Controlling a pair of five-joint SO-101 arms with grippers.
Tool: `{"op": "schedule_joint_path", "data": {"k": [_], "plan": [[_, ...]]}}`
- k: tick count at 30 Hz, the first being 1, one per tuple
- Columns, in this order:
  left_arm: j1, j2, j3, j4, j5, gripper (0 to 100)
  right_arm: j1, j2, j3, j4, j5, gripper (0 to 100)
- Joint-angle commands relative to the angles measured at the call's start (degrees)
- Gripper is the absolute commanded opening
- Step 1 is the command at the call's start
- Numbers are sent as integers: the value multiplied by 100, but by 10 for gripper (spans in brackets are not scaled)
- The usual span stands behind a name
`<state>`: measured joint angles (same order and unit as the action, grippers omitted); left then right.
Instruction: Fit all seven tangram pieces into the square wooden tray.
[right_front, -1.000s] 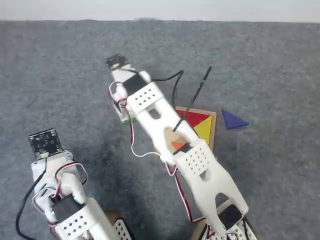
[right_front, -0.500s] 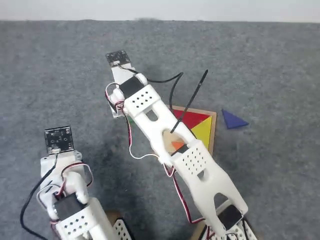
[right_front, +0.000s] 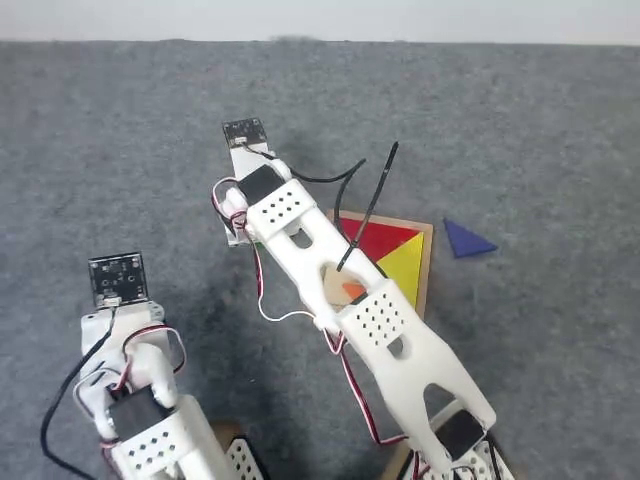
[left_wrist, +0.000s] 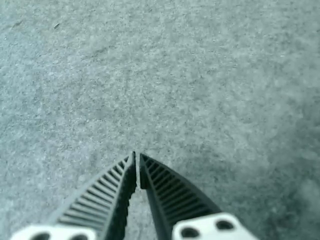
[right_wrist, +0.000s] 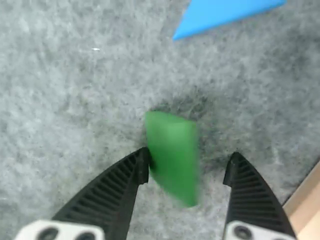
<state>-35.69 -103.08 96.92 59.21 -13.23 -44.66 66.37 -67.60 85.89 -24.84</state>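
The green piece (right_wrist: 172, 155) lies on the carpet (right_wrist: 60, 75) between the spread fingers of the right gripper (right_wrist: 190, 155). One finger touches its edge and the other stands clear. Its near end is blurred, so I cannot tell whether it lies flat. A light blue piece (right_wrist: 225, 12), cut off at the frame's edge, lies near it, and a tray (right_wrist: 305, 210) corner shows just beside.

From above, the right arm (right_front: 330, 270) hides much of the tray. A red piece (right_front: 385, 238), a yellow piece (right_front: 408, 262) and part of an orange piece (right_front: 353, 291) sit inside. A dark blue triangle (right_front: 465, 240) lies outside, near its rim.

The left gripper (left_wrist: 137, 156) hangs over bare carpet, fingers together.
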Motion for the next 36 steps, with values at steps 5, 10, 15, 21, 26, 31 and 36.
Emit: {"op": "schedule_joint_path", "data": {"k": [5, 10, 15, 21, 26, 31, 36], "plan": [[35, -105, -48, 18, -79, 15, 13, -66, -316, -48, -35, 176], [35, -105, -48, 18, -88, 15, 22, -84, -316, -48, -18, 14], [35, -105, -48, 18, -88, 15, 22, -136, -510, 286, -18, 7], [35, -105, -48, 18, -97, 15, 22, -321, -2004, 1701, 519, 7], [35, -105, -48, 18, -97, 15, 31, -734, -1635, 1745, 1090, 6], [35, -105, -48, 18, -97, 15, 57, -2070, 853, 1745, 1996, 6], [53, -88, -48, 18, -97, 15, 690, -4198, 3604, 1578, 2892, 7]]}}
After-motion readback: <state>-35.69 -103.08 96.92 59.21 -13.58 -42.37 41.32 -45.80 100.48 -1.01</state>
